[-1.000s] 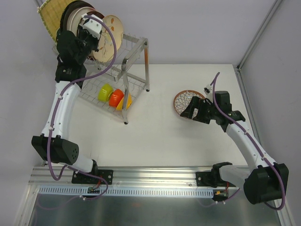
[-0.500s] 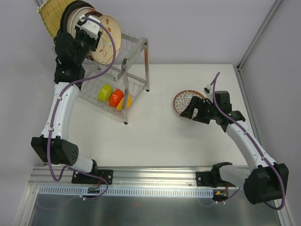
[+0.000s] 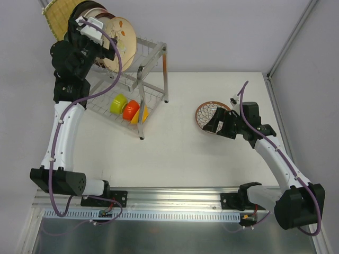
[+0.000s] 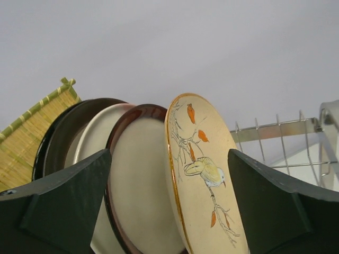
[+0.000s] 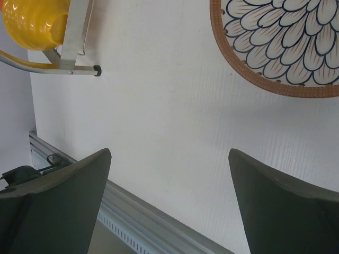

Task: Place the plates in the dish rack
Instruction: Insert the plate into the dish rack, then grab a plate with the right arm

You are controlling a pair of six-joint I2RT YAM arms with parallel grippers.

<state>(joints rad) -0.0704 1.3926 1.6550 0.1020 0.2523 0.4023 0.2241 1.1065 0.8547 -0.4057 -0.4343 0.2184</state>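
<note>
The dish rack (image 3: 154,57) stands at the table's back left. On its upper tier several plates stand on edge: a yellow woven square one (image 3: 56,16), dark-rimmed cream ones (image 4: 135,180), and a cream floral plate (image 4: 209,174) at the front. My left gripper (image 4: 169,153) is open, one finger on either side of the floral plate's rim with a gap on both sides. A white plate with a petal pattern (image 3: 207,115) lies flat on the table at the right. My right gripper (image 3: 220,127) hovers open just in front of it, with only bare table between its fingers.
Green (image 3: 118,102), orange (image 3: 130,109) and yellow (image 3: 141,115) bowls sit in the rack's lower tier. In the right wrist view the rack's front leg (image 5: 74,32) shows next to the yellow bowl (image 5: 34,18). A metal rail (image 3: 175,201) runs along the near table edge.
My left gripper has opened and let go of the floral plate, which now stands in the rack. The left wrist has drawn back to the left. The right arm has not moved.
</note>
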